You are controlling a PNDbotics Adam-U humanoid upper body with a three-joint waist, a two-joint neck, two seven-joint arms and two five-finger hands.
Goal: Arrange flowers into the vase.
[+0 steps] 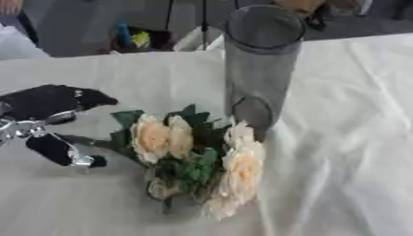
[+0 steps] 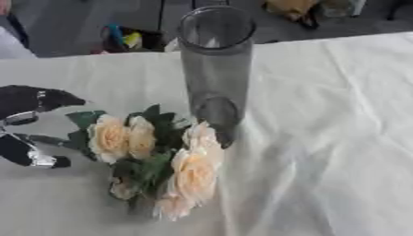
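Pale peach-and-cream fabric roses (image 1: 242, 170) with dark green leaves lie on the plain white cloth-covered counter (image 1: 347, 138) beside a smoky grey clear glass cylinder vase (image 1: 260, 64), near the black-and-silver left hand (image 1: 48, 120).

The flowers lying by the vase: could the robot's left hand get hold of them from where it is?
Probably yes. The left hand sits just beside the flowers, fingers spread toward their leaves, with their stem reaching between the fingers. The vase stands behind them, out of the way.

A tall clear glass cylinder vase (image 1: 260, 64) is standing upright on the white tablecloth (image 1: 347, 152); cream roses with green leaves (image 1: 197, 159) are lying beside its base, the black left hand (image 1: 48, 122) hovering nearby.
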